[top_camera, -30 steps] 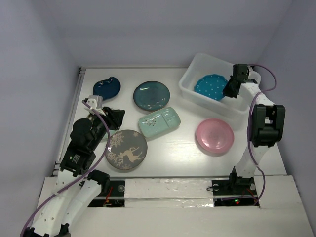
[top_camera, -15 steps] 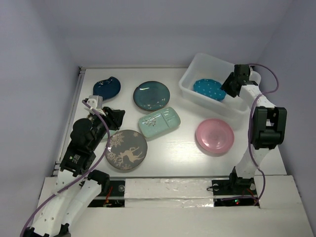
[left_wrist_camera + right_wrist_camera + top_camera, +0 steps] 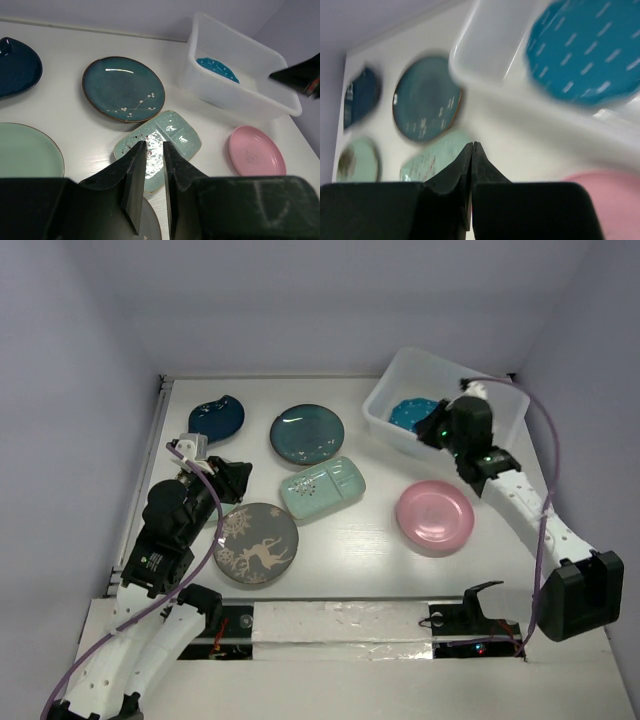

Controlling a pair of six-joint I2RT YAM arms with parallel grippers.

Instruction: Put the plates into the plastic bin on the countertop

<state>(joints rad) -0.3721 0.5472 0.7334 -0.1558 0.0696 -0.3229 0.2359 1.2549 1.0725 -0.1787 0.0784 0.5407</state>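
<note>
The scalloped blue plate (image 3: 408, 412) lies in the plastic bin (image 3: 500, 400), also in the right wrist view (image 3: 585, 55). My right gripper (image 3: 428, 434) is shut and empty, above the bin's near wall (image 3: 490, 45). On the countertop (image 3: 375, 555) lie the pink plate (image 3: 435, 515), mint tray (image 3: 322, 488), dark teal plate (image 3: 307, 433), navy leaf dish (image 3: 217, 417) and grey deer plate (image 3: 256, 543). My left gripper (image 3: 238, 480) is narrowly open and empty, just left of the mint tray (image 3: 175, 135). A pale green plate (image 3: 25, 150) shows in the left wrist view; my left arm hides it from above.
The bin stands at the back right, close to the right wall. Walls close off the back and both sides. A taped white strip (image 3: 340, 620) runs along the front edge. A cable (image 3: 545, 440) loops from the right arm beside the bin.
My right gripper has come out of the bin and moved left and forward over its near wall, leaving the blue plate flat inside. The left arm has not moved.
</note>
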